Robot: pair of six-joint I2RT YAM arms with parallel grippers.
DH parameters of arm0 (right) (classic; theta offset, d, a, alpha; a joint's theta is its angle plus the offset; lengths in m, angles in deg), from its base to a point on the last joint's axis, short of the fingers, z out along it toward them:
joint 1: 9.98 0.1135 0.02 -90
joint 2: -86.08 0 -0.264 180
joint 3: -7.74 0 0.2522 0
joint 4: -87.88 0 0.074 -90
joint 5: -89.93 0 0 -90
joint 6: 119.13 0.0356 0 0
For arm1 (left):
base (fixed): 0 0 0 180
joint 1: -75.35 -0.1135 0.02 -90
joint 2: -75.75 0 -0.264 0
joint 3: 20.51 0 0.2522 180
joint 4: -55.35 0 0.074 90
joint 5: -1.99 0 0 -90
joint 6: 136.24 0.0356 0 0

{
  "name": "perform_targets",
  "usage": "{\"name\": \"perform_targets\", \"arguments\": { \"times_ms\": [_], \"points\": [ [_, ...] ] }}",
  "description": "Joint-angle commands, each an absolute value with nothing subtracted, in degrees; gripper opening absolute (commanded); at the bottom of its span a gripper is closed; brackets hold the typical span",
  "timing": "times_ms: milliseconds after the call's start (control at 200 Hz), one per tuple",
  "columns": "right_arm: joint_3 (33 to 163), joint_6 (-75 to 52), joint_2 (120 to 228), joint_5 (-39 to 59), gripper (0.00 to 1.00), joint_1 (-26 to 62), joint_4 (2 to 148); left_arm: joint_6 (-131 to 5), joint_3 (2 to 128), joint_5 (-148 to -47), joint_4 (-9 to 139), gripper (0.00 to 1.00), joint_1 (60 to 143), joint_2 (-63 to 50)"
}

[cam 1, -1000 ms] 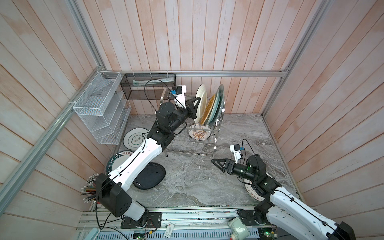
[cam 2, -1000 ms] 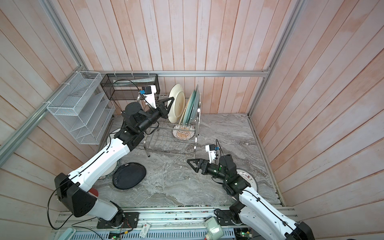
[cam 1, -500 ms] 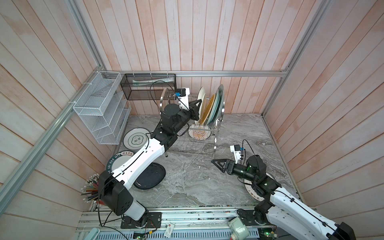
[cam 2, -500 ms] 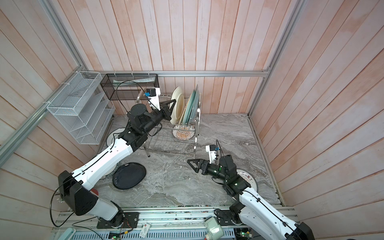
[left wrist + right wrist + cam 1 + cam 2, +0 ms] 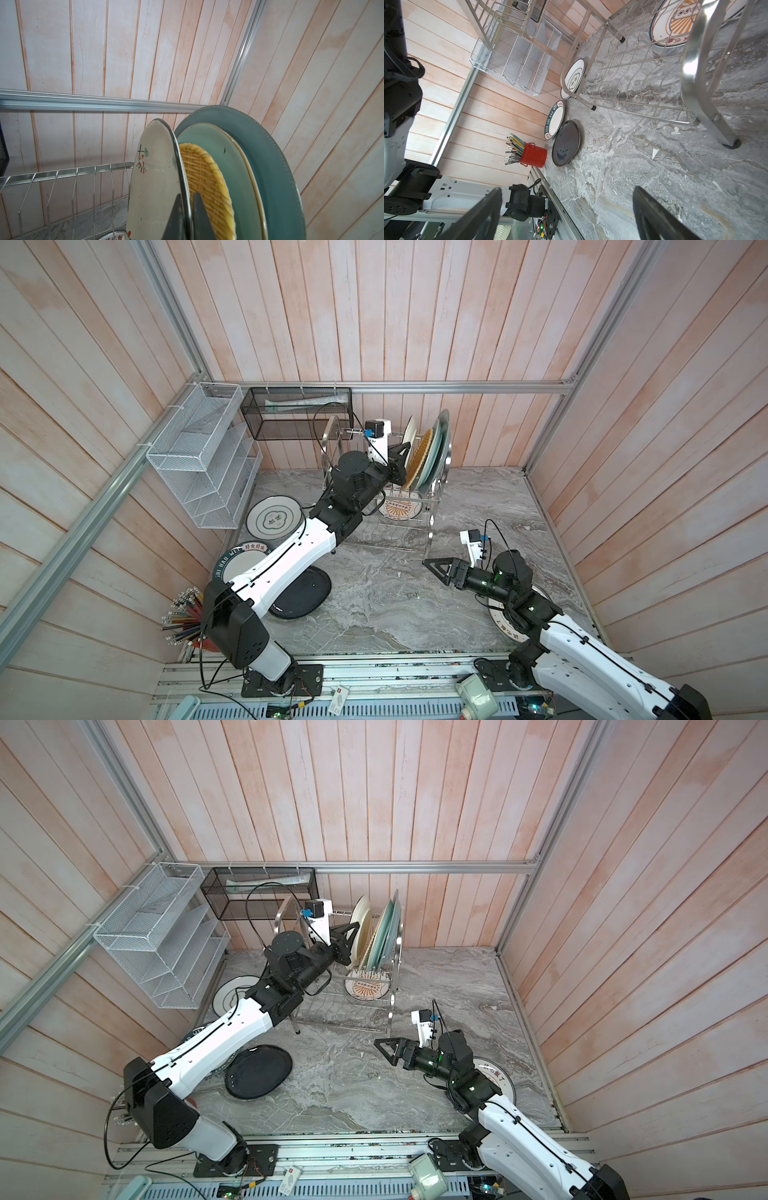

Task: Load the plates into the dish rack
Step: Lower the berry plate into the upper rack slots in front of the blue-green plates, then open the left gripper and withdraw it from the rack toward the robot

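The lower edge of the cream floral plate (image 5: pixel 153 176) is cut off in the left wrist view and masked by the arm in both top views, so its seating among the pegs cannot be told. Its rim is pinched in the clenched left claw (image 5: pixel 187 199), at the upper tier of the dish rack (image 5: pixel 693 62), which is stood at 12 o'clock on the surface (image 5: pixel 374 605). The right claw (image 5: pixel 432 566) is held released, grasping nothing, near 4 o'clock.

A lettered plate (image 5: pixel 496 1073) is largely hidden under the right arm. The dark-rimmed plate (image 5: pixel 237 558) and the black plate (image 5: pixel 307 597), at 8 o'clock, are partly covered by the left arm.

Nine plates are counted:
- Four are upright in the rack, the others being the yellow woven plate (image 5: pixel 205 176), the pale green plate (image 5: pixel 228 166) and the grey-blue plate (image 5: pixel 270 155).
- One, the orange-sunburst plate (image 5: pixel 401 508), is low in the rack.
- Four are flat on the surface, among them the green-ringed plate (image 5: pixel 272 517) at 9 o'clock.
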State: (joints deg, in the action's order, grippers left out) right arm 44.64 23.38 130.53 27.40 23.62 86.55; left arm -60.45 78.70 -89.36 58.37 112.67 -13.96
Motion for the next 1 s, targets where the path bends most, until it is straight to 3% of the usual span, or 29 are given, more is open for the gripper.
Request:
{"name": "perform_targets", "arguments": {
  "times_ms": [0,325,995],
  "points": [
    [44.0,23.7,129.8,26.9,0.98,23.8,87.8,-59.2,79.7,-87.2,54.4,0.06,112.9,-14.5],
    [44.0,23.6,129.1,26.8,0.98,23.8,87.3,-59.4,81.0,-87.9,55.3,0.19,113.2,-14.6],
    [43.9,23.3,127.4,26.6,0.98,23.9,86.3,-59.2,85.5,-88.5,58.3,0.29,113.3,-14.6]
  ]
}}
